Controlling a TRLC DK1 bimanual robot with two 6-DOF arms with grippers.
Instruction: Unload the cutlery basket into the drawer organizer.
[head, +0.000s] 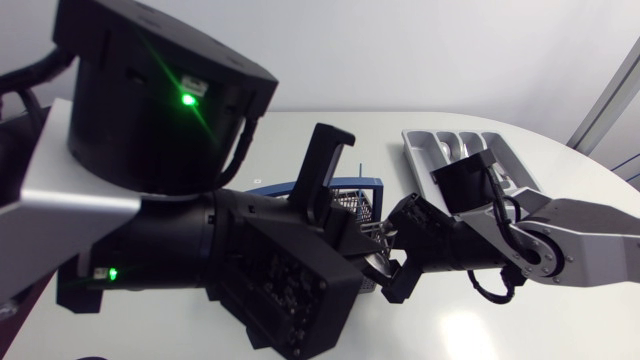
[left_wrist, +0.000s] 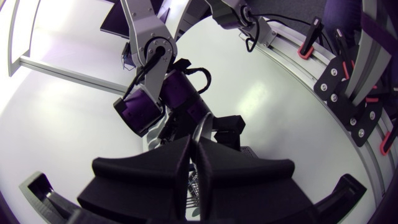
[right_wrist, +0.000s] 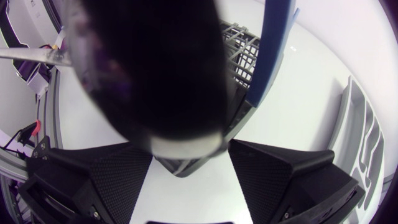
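Left gripper (left_wrist: 198, 148) is hovering over the basket (head: 352, 186), fingers pinching a slim metal handle (left_wrist: 202, 128). Right gripper (right_wrist: 189, 163) is sitting beside the basket, fingers spread wide.

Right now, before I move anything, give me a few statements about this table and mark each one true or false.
1. The cutlery basket has a blue handle. True.
2. The drawer organizer lies on the left arm's side of the table. False: it lies on the side of the right arm, beyond it.
3. The right end effector is open. True.
4. The right end effector hangs over the drawer organizer. False: it is at the cutlery basket, apart from the organizer.
5. The left end effector is far from the cutlery basket. False: it is right at the basket, facing the right end effector.
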